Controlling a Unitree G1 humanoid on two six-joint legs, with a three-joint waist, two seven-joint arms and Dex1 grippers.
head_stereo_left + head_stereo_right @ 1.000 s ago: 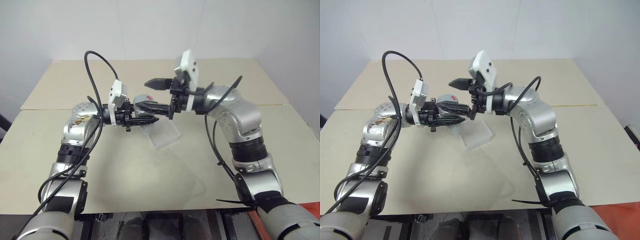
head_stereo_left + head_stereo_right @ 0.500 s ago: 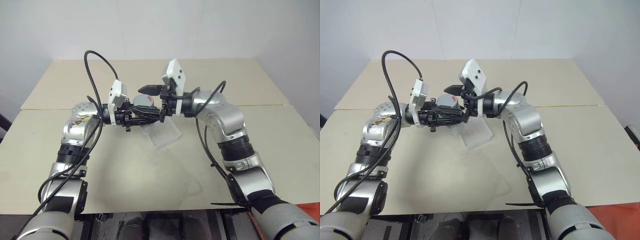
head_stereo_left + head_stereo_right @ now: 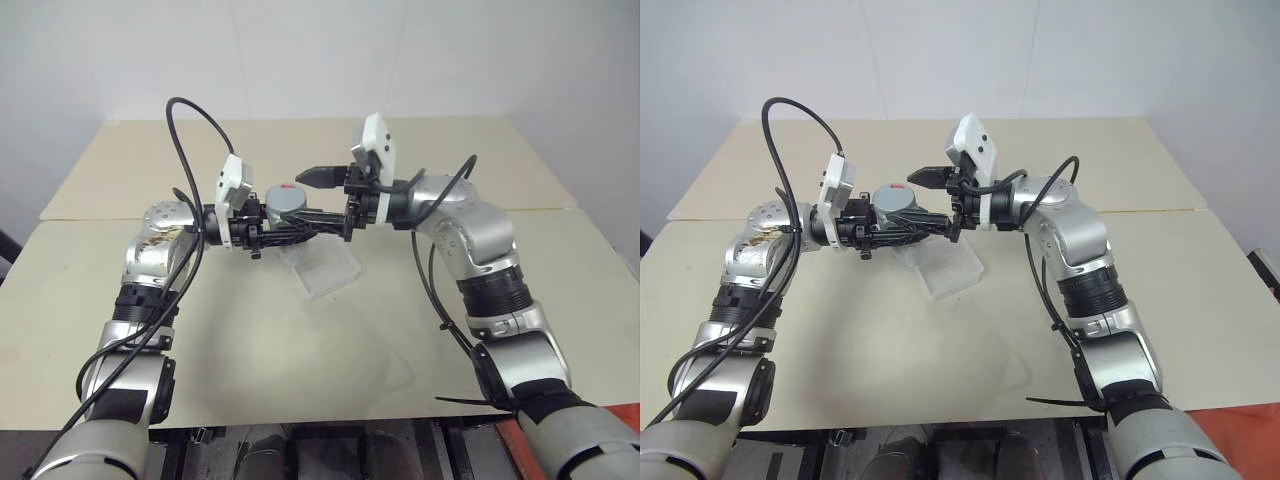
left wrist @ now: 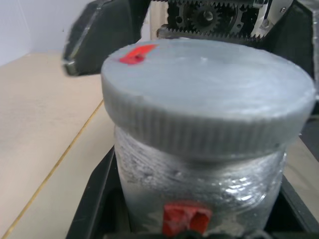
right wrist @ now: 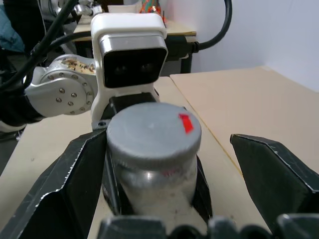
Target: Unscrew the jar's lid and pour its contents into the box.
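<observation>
**Silver arms, black cables, white camera blocks**

Both arms are silver metal shells with black ribbed joints. Black cables loop along each. The left gripper (image 3: 300,228) and right gripper (image 3: 328,200) have black fingers and carry white camera housings; gear teeth show.

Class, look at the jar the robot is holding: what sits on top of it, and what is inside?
A grey lid with a small red mark caps the jar. Because the lid is on and the wall is opaque, whatever is inside is hidden.
</observation>
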